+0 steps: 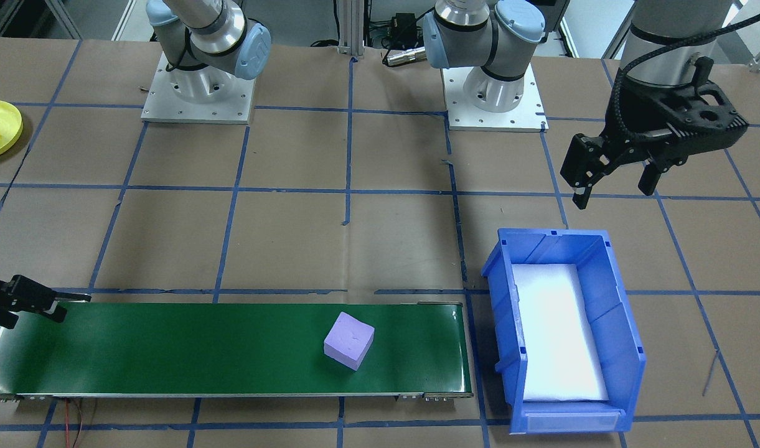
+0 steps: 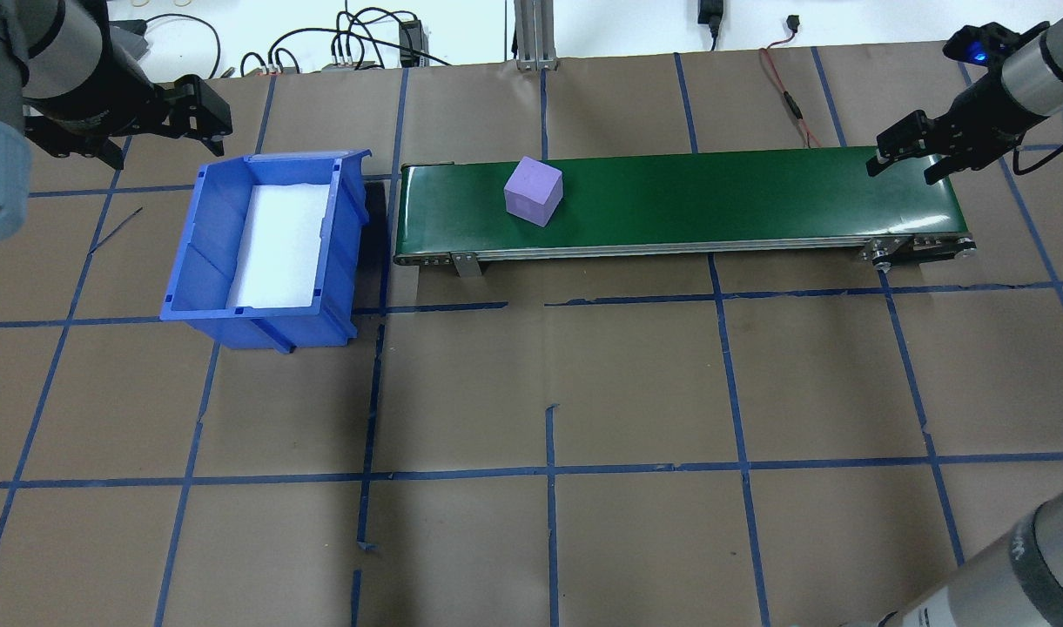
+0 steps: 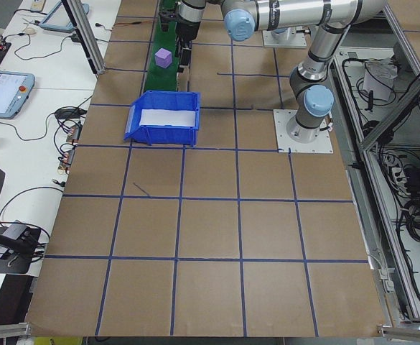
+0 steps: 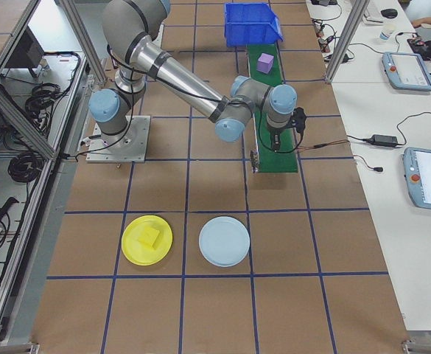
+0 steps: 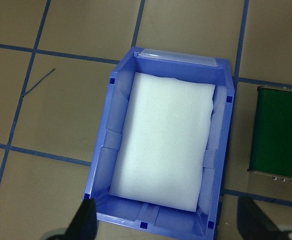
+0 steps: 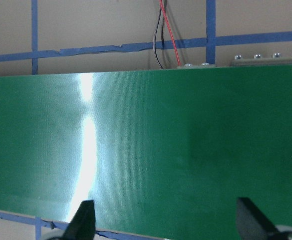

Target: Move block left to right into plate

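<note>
A purple block (image 1: 349, 340) is sitting on the green conveyor belt (image 1: 168, 348), nearer the belt's end beside the blue bin (image 1: 628, 336) than its other end, and nothing is touching it. In the overhead view the same block (image 2: 534, 191) is lying left of the belt's middle, with the bin (image 2: 191, 261) just off the belt's left end. The bin is holding a white foam pad (image 5: 165, 150) that is covering its floor.

The left gripper (image 1: 616, 177) is hanging above the desk (image 1: 355, 236) on the far side of the bin, not touching it; its jaws are standing wide apart and holding nothing. Its wrist camera is looking straight down into the bin, with both fingertips (image 5: 86, 220) showing at the lower edge of that picture, well apart.

The right gripper (image 2: 910, 161) is hovering over the right end of the belt, well apart from the block. Its jaws are also spread wide and empty, and its wrist view is showing only bare green belt between the fingertips (image 6: 83, 220).

The yellow plate (image 4: 147, 240) is lying on the desk well away from the belt, near the robot's right side, with a small yellow block (image 4: 149, 237) already resting in it. A pale blue plate (image 4: 225, 241) is lying just beside it.
</note>
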Robot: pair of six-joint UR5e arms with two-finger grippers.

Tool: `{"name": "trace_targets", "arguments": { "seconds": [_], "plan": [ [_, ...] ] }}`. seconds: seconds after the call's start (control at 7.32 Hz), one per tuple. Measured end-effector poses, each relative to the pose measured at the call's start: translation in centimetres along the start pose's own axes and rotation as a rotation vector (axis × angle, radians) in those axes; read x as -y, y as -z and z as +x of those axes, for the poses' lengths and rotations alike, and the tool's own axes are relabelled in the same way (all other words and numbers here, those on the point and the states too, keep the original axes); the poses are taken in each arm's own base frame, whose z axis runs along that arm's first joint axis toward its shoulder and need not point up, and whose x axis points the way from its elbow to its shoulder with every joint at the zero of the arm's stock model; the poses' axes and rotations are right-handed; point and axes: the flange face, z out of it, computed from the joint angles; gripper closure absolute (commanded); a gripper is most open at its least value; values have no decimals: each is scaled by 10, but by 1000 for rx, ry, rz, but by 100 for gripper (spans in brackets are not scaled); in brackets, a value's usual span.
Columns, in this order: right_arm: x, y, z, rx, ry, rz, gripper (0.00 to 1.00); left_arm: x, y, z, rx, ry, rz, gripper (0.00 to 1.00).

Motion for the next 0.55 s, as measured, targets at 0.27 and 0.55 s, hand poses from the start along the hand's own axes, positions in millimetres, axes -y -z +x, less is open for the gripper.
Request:
{"name": "trace_targets", "arguments": {
  "seconds": [0.27,0.55],
  "plan": [
    [4,-6,5,-3,-3,-5,0,-4,-2,0,2,-4,-10,0],
    [5,-8,6,-3,-3,-5,0,-5,0,3,-3,-10,-5,0]
  ]
}}
